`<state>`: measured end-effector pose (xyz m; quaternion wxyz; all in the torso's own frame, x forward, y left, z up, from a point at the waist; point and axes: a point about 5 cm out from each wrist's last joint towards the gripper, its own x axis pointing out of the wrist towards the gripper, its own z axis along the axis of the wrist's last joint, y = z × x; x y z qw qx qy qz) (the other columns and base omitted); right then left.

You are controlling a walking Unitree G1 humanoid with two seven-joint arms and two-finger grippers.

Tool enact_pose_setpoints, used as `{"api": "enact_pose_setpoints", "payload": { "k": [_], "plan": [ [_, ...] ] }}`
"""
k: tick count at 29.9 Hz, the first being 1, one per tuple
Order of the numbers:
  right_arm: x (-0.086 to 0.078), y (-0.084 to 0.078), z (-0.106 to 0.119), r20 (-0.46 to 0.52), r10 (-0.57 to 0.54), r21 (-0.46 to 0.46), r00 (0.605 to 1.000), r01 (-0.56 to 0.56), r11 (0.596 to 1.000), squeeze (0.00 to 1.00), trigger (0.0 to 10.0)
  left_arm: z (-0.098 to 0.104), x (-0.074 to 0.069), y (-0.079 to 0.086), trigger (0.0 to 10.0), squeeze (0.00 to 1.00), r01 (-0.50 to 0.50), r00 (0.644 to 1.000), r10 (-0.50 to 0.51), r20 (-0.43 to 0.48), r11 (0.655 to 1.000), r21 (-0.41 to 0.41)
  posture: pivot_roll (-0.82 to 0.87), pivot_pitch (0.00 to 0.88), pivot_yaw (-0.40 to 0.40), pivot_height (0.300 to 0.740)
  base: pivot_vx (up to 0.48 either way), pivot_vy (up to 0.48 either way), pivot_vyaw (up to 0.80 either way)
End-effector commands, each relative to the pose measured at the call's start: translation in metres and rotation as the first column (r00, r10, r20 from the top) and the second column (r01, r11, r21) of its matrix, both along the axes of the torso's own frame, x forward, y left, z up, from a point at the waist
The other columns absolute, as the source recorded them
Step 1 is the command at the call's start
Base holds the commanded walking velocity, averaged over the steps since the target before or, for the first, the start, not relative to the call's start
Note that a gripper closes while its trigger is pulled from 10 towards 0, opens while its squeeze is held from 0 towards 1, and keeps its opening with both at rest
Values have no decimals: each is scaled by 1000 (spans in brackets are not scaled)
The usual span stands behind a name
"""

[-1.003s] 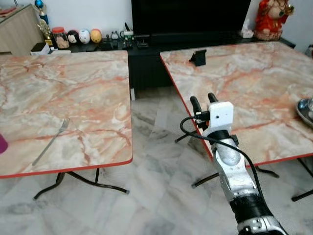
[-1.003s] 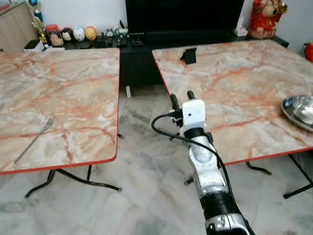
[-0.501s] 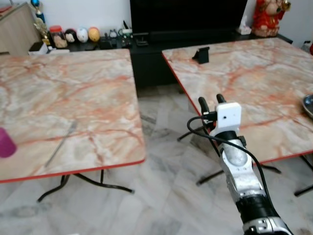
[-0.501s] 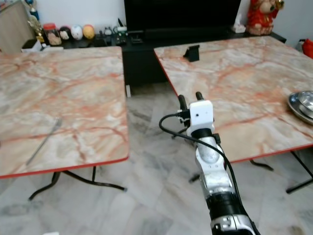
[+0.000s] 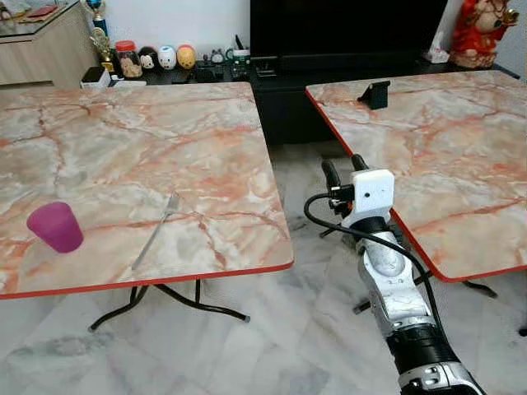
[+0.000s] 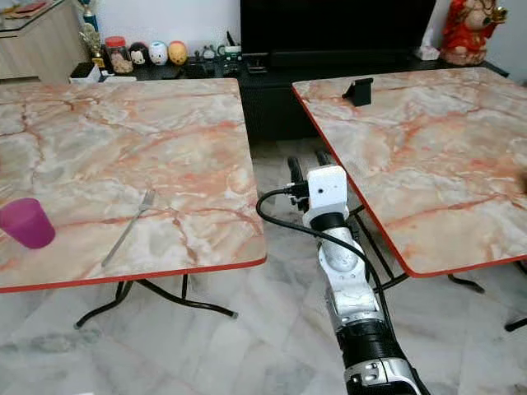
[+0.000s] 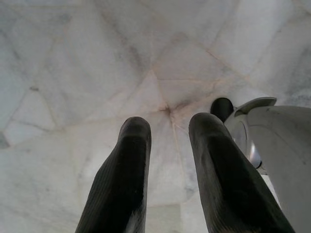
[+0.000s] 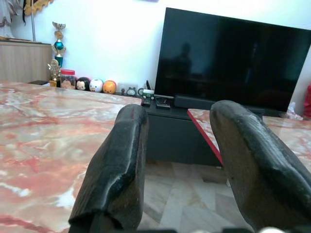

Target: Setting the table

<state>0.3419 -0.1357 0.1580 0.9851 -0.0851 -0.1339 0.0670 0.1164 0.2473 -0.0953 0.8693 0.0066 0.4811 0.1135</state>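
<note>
A metal fork (image 5: 155,232) lies on the left marble table (image 5: 123,140), near its front edge. A purple cup (image 5: 55,226) stands upright to the fork's left. My right gripper (image 5: 345,165) is raised over the gap between the two tables, open and holding nothing, its fingers (image 8: 119,170) pointing toward the dark TV stand. In the left wrist view my left gripper (image 7: 167,133) hangs open above the pale floor tiles, beside my own leg.
A second marble table (image 5: 428,148) stands at the right with a small black stand (image 5: 376,93) on its far edge. Behind are a TV (image 5: 346,29), a low shelf with small figurines (image 5: 165,58), and a red figure (image 5: 482,33). Tiled floor runs between the tables.
The view has swung left: the left table now takes more of the picture, the purple cup is in full view, and the metal dish at the right has gone out of frame.
</note>
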Motion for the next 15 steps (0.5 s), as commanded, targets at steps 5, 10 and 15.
{"api": "enact_pose_setpoints", "payload": {
  "k": [5,10,15],
  "plan": [
    [0,-1,3,15,0,-7,1000,1,1000,0,10000,-1,-2,-2,10000,0,2,1000,-2,-14,1000,-6,-38,0,15,732,0,278,0],
    [0,1,3,16,7,4,1000,-7,1000,0,10000,-2,-2,-2,10000,0,1,1000,-1,-14,1000,-7,-38,0,15,732,0,304,403],
    [0,1,3,17,3,5,1000,-3,1000,0,10000,-1,-2,-2,10000,0,2,1000,-2,-14,1000,-7,-37,0,15,732,0,419,0]
  ]
}}
